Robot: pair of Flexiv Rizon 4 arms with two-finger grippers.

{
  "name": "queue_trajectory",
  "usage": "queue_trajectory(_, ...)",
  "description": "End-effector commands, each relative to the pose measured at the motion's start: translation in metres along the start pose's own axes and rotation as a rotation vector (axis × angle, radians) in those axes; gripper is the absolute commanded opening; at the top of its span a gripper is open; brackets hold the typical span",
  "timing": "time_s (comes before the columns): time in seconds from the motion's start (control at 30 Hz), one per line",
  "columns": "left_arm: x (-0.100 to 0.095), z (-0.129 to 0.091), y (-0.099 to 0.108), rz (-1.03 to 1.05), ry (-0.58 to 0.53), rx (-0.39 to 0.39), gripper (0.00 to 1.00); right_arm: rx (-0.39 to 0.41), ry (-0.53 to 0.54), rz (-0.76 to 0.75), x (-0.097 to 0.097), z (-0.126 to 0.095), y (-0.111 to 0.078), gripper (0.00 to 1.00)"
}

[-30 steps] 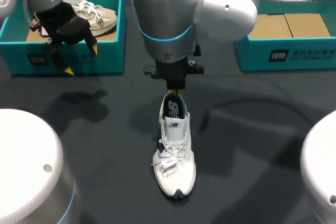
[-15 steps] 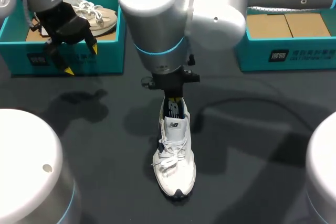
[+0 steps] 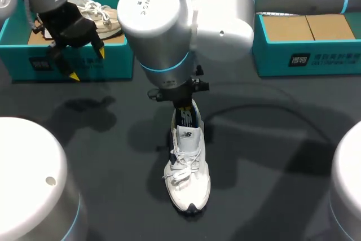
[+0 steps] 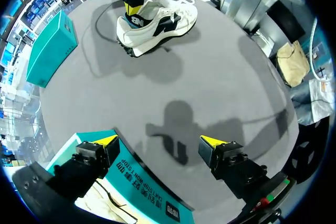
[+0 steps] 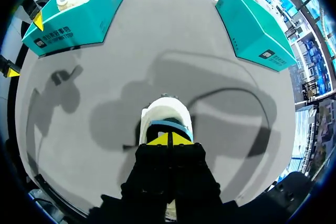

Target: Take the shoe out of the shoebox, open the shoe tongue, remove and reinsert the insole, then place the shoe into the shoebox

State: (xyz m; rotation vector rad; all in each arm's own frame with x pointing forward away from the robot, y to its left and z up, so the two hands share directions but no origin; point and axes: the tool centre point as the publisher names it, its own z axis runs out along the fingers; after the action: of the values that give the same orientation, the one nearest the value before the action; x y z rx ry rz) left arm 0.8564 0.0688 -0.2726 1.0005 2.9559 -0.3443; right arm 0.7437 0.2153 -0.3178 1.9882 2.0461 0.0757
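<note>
- Left jaws: spread wide, holding nothing, over the front wall of the shoebox (image 3: 113,60).
- Right jaws: pressed together, tips pinching the insole at the heel opening of the white shoe (image 3: 189,170) in the middle of the bench (image 3: 271,150).

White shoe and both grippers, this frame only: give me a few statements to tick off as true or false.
1. The white shoe stands on the table, outside both boxes. True.
2. The left gripper is shut on a lace. False: its fingers are open and hold nothing, in front of the left shoebox.
3. The left shoebox holds a beige shoe. True.
4. The right gripper hangs clear of the white shoe, fingers wide apart. False: it is at the shoe's heel opening, yellow tips together.
5. The white shoe lies on its side. False: it sits upright on its sole, heel toward the right gripper.
</note>
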Motion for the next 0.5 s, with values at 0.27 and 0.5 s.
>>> queue_trajectory(0.27, -0.001, 0.000, 0.000, 0.000, 0.002, -0.003, 1.00, -0.132, -0.095, 0.362, 0.009, 0.032, -0.008, 0.00)
queue_trajectory(0.5, -0.001, 0.000, 0.000, 0.000, 0.002, -0.003, 1.00, -0.130, -0.078, 0.377, 0.005, 0.056, -0.011, 0.00)
